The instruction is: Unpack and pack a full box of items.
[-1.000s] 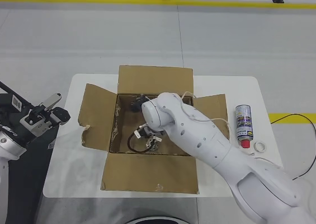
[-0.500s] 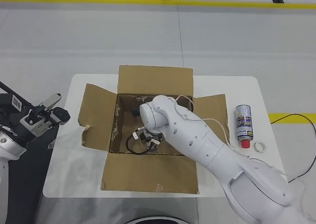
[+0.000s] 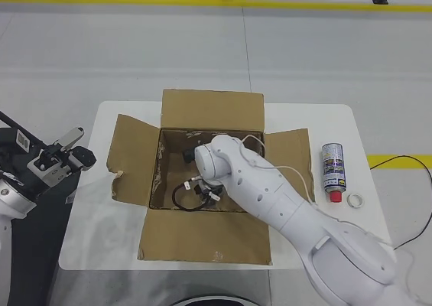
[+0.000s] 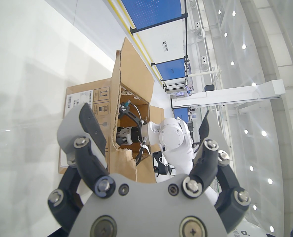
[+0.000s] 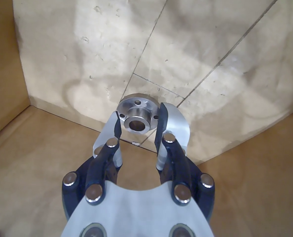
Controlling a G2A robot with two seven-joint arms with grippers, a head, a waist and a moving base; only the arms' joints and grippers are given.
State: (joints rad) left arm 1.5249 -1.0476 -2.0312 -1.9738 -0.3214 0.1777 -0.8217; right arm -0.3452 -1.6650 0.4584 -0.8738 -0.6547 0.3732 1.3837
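Down inside the open cardboard box [image 3: 204, 229], the right gripper [image 5: 139, 120] is closing its fingers around a metal flange hub [image 5: 136, 110], not yet gripping it. The hub sits on the box floor close to a wall. A black cable loop [image 3: 185, 200] lies in the box just beside that arm's wrist. The left gripper [image 4: 146, 124] hangs off the table's [image 3: 86, 237] left edge, fingers spread wide and holding nothing. A spray can [image 3: 332, 170] and a tape roll [image 3: 355, 200] lie right of the box.
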